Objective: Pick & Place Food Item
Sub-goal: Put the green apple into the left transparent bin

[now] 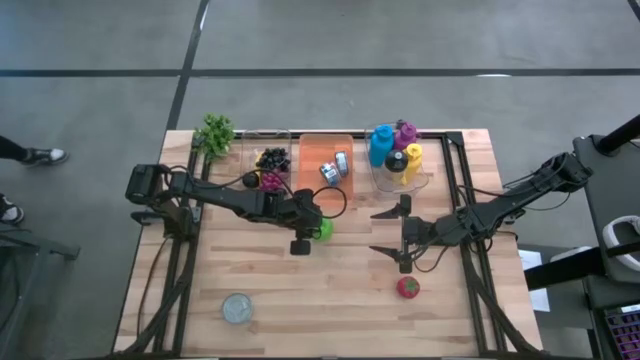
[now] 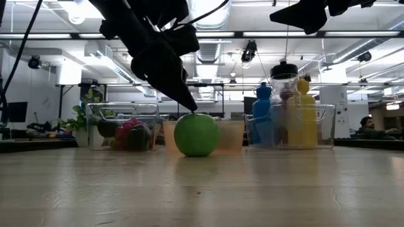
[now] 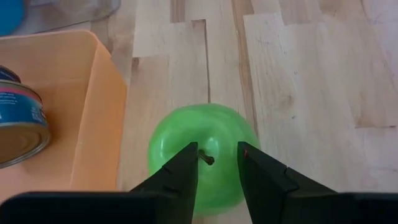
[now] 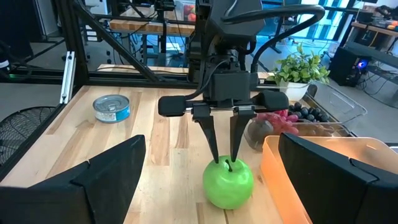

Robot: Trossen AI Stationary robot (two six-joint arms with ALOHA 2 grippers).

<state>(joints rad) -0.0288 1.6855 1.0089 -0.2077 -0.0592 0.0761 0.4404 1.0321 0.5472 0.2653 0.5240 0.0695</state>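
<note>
A green apple (image 3: 196,155) rests on its underside on the wooden table, just in front of the orange tray (image 3: 93,124). My left gripper (image 3: 217,165) comes down on it slanting from the table's left. Its fingers are a narrow gap apart and stand on either side of the apple's stem (image 3: 206,159). The right wrist view shows the same: the two fingertips are at the top of the apple (image 4: 228,183). My right gripper (image 1: 388,232) hovers wide open above the table to the apple's right, holding nothing. My left gripper has its fingertips (image 4: 214,160) at the apple's top, by the stem hollow (image 2: 193,114), coming from above and slanting down. The stem stands between the fingers, close to one and clear of the other. The apple sits upright on the table. I cannot tell whether the tips press on it.
The orange tray holds two tin cans (image 1: 335,167). Beside it stand a clear bin of grapes (image 1: 272,165) and a clear bin of bottles (image 1: 398,155). A plant (image 1: 215,132) is at the far left. Another can (image 1: 237,308) and a red fruit (image 1: 407,288) lie near the front.
</note>
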